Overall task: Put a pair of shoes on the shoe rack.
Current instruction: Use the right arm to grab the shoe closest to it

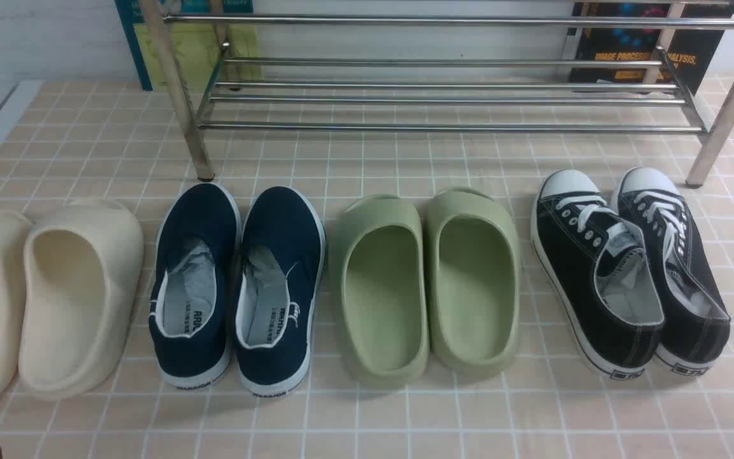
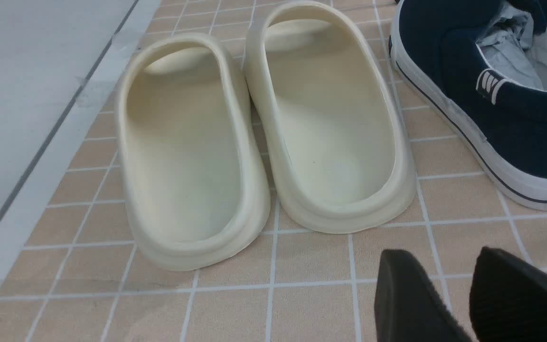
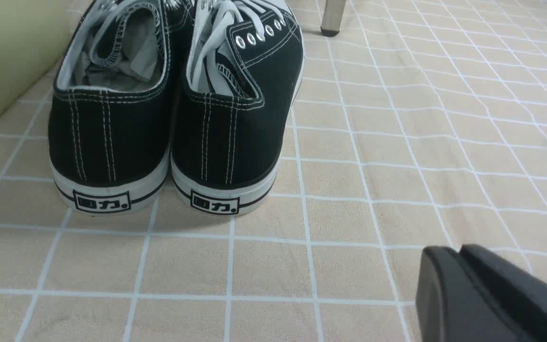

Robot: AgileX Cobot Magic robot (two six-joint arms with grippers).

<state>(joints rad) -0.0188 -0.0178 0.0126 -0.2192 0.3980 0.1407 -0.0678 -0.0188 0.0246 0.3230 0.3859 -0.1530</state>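
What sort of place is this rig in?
Likely a staged entryway, maybe in a lab: sneakers and other pairs lined up on tile-pattern floor before a metal shoe rack, poster behind.

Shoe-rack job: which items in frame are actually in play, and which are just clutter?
In play:
black lace-up sneakers, on the floor at the right end of the row
metal shoe rack, behind the row

Just lying about:
navy slip-ons
green slippers
cream slippers
books behind the rack
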